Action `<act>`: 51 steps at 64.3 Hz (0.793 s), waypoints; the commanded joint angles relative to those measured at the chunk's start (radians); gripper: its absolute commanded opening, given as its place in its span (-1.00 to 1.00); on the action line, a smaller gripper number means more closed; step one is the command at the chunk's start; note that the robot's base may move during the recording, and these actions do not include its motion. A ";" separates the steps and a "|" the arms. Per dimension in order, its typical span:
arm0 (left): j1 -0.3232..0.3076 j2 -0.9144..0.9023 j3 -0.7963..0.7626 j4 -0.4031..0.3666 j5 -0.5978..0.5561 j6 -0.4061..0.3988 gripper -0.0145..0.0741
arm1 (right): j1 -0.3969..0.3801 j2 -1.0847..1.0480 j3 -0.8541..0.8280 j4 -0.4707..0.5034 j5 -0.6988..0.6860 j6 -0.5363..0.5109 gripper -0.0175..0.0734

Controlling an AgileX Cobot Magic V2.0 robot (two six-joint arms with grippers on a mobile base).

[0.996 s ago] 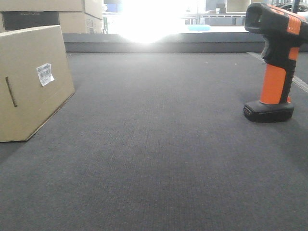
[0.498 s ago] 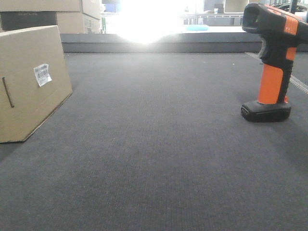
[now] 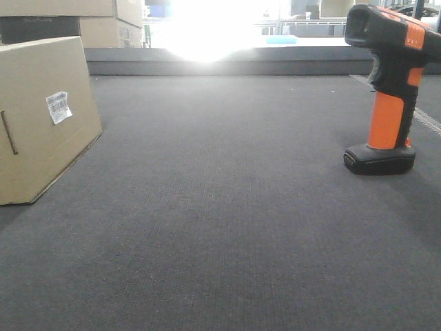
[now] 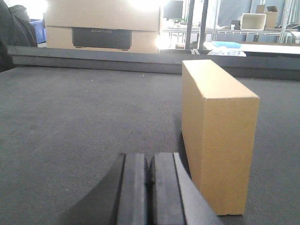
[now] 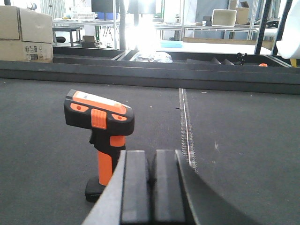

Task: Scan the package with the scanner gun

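- Tan cardboard package (image 4: 216,136) stands on the dark mat (image 3: 227,227), just ahead and to the right of the left gripper (image 4: 150,190); no contact between them is visible.
- Left gripper: its two black pads (image 4: 133,187) are pressed together with nothing between them, low over the mat.
- In the front view, the package (image 3: 43,117) shows a small white barcode label (image 3: 59,107) and a thin dark slot mark (image 3: 9,133) on the facing side.
- Orange and black scanner gun (image 5: 101,136) stands upright on its flat black base, ahead and to the left of the right gripper (image 5: 151,187), near it; whether they touch cannot be told.
- Right gripper: pads (image 5: 135,185) closed against each other, holding nothing.
- A ridged strip (image 5: 186,126) runs along the mat, ahead of the right gripper and to the right of the scanner gun.
- Beyond the left gripper, behind the mat's far edge, sits a tan carton with a black band (image 4: 102,26).
- In the front view, the scanner gun (image 3: 386,89) and the package lie well apart, at opposite sides of the mat.
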 commanded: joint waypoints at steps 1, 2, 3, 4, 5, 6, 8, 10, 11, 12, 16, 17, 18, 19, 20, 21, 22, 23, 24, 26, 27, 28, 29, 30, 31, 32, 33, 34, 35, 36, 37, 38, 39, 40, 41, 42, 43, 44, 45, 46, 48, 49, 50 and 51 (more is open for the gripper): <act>0.003 -0.006 -0.002 -0.009 -0.023 0.002 -0.92 | -0.003 -0.006 0.002 -0.002 -0.015 0.001 -0.95; 0.003 -0.006 -0.002 -0.009 -0.023 0.002 -0.92 | -0.003 -0.006 0.002 -0.002 -0.015 0.001 -0.95; 0.003 -0.006 -0.002 -0.009 -0.023 0.002 -0.92 | -0.003 -0.006 0.002 -0.002 -0.015 0.001 -0.95; 0.003 -0.006 -0.002 -0.009 -0.023 0.002 -0.92 | -0.003 -0.006 0.002 -0.002 -0.015 0.001 -0.95; 0.003 -0.006 -0.002 -0.009 -0.023 0.002 -0.92 | -0.003 -0.006 0.002 -0.002 -0.015 0.001 -0.95; 0.003 -0.006 -0.002 -0.009 -0.023 0.002 -0.92 | -0.003 -0.006 0.002 -0.002 -0.015 0.001 -0.95; 0.003 -0.006 -0.002 -0.009 -0.023 0.002 -0.92 | -0.003 -0.006 0.002 -0.002 -0.015 0.001 -0.95; 0.003 -0.006 -0.002 -0.009 -0.023 0.002 -0.92 | -0.003 -0.006 0.002 -0.002 -0.015 0.001 -0.95; 0.003 -0.006 -0.002 -0.009 -0.023 0.002 -0.92 | -0.003 -0.006 0.002 -0.002 -0.015 0.001 -0.95; 0.003 -0.006 -0.002 -0.009 -0.023 0.002 -0.92 | -0.003 -0.006 0.002 -0.002 -0.015 0.001 -0.95; 0.003 -0.006 -0.002 -0.009 -0.023 0.002 -0.92 | -0.003 -0.006 0.002 -0.002 -0.015 0.001 -0.95; 0.003 -0.006 -0.002 -0.009 -0.023 0.002 -0.92 | -0.003 -0.006 0.002 -0.002 -0.015 0.001 -0.95; 0.003 -0.006 -0.002 -0.009 -0.023 0.002 -0.92 | -0.003 -0.006 0.002 -0.002 -0.015 0.001 -0.95; 0.003 -0.006 -0.002 -0.009 -0.023 0.002 -0.92 | -0.003 -0.006 0.002 -0.002 -0.015 0.001 -0.95; 0.003 -0.006 -0.002 -0.009 -0.023 0.002 -0.92 | -0.003 -0.006 0.002 -0.002 -0.015 0.001 -0.95; 0.003 -0.006 -0.002 -0.009 -0.023 0.002 -0.92 | -0.003 -0.006 0.002 -0.002 -0.015 0.001 -0.95; 0.003 -0.006 -0.002 -0.009 -0.023 0.002 -0.92 | -0.003 -0.006 0.002 -0.002 -0.015 0.001 -0.95; 0.003 -0.006 -0.002 -0.009 -0.023 0.002 -0.92 | -0.003 -0.006 0.002 -0.002 -0.015 0.001 -0.95; 0.003 -0.006 -0.002 -0.009 -0.023 0.002 -0.92 | -0.003 -0.006 0.002 -0.002 -0.015 0.001 -0.95; 0.003 -0.006 -0.002 -0.009 -0.023 0.002 -0.92 | -0.003 -0.006 0.002 -0.002 -0.015 0.001 -0.95; 0.003 -0.006 -0.002 -0.009 -0.023 0.002 -0.92 | -0.003 -0.006 0.002 -0.002 -0.015 0.001 -0.95; 0.003 -0.006 -0.002 -0.009 -0.023 0.002 -0.92 | -0.003 -0.006 0.002 -0.002 -0.015 0.001 -0.95; 0.003 -0.006 -0.002 -0.009 -0.023 0.002 -0.92 | -0.003 -0.006 0.002 -0.002 -0.015 0.001 -0.95; 0.003 -0.006 -0.002 -0.009 -0.023 0.002 -0.92 | -0.003 -0.006 0.002 -0.002 -0.015 0.001 -0.95; 0.003 -0.006 -0.002 -0.009 -0.023 0.002 -0.92 | -0.003 -0.006 0.002 -0.002 -0.015 0.001 -0.95; 0.003 -0.006 -0.002 -0.009 -0.023 0.002 -0.92 | -0.003 -0.006 0.002 -0.002 -0.015 0.001 -0.95; 0.003 -0.006 -0.002 -0.009 -0.023 0.002 -0.92 | -0.003 -0.006 0.002 -0.002 -0.015 0.001 -0.95; 0.003 -0.006 -0.002 -0.009 -0.023 0.002 -0.92 | -0.003 -0.006 0.002 -0.002 -0.015 0.001 -0.95; 0.003 -0.006 -0.002 -0.009 -0.023 0.002 -0.92 | -0.003 -0.006 0.002 -0.002 -0.015 0.001 -0.95; 0.003 -0.006 -0.002 -0.009 -0.023 0.002 -0.92 | -0.003 -0.006 0.002 -0.002 -0.015 0.001 -0.95; 0.003 -0.006 -0.002 -0.009 -0.023 0.002 -0.92 | -0.003 -0.006 0.002 -0.002 -0.015 0.001 -0.95; 0.003 -0.006 -0.002 -0.009 -0.023 0.002 -0.92 | -0.003 -0.006 0.002 -0.002 -0.015 0.001 -0.95; 0.003 -0.006 -0.002 -0.009 -0.023 0.002 -0.92 | -0.003 -0.006 0.002 -0.002 -0.015 0.001 -0.95; 0.003 -0.006 -0.002 -0.009 -0.023 0.002 -0.92 | -0.003 -0.006 0.002 -0.002 -0.015 0.001 -0.95; 0.003 -0.006 -0.002 -0.009 -0.023 0.002 -0.92 | -0.003 -0.006 0.002 -0.002 -0.015 0.001 -0.95; 0.003 -0.006 -0.002 -0.009 -0.023 0.002 -0.92 | -0.003 -0.006 0.002 -0.002 -0.015 0.001 -0.95; 0.003 -0.006 -0.002 -0.009 -0.023 0.002 -0.92 | -0.003 -0.006 0.002 -0.002 -0.015 0.001 -0.95; 0.003 -0.006 -0.002 -0.009 -0.023 0.002 -0.92 | -0.003 -0.006 0.002 -0.002 -0.015 0.001 -0.95; 0.003 -0.006 -0.002 -0.009 -0.023 0.002 -0.92 | -0.003 -0.006 0.002 -0.002 -0.015 0.001 -0.95; 0.003 -0.006 -0.002 -0.009 -0.023 0.002 -0.92 | -0.003 -0.006 0.005 -0.002 -0.015 0.001 -0.95; 0.003 -0.006 -0.002 -0.009 -0.023 0.002 -0.92 | -0.003 -0.006 0.014 -0.004 -0.017 0.001 -0.95; 0.003 -0.006 -0.002 -0.009 -0.023 0.002 -0.92 | -0.003 -0.006 0.018 -0.004 -0.023 0.001 -0.95; 0.003 -0.006 -0.002 -0.009 -0.023 0.002 -0.92 | -0.003 -0.006 0.028 -0.007 -0.029 0.001 -0.95; 0.003 -0.006 -0.002 -0.009 -0.023 0.002 -0.92 | -0.003 -0.006 0.035 -0.007 -0.041 0.001 -0.95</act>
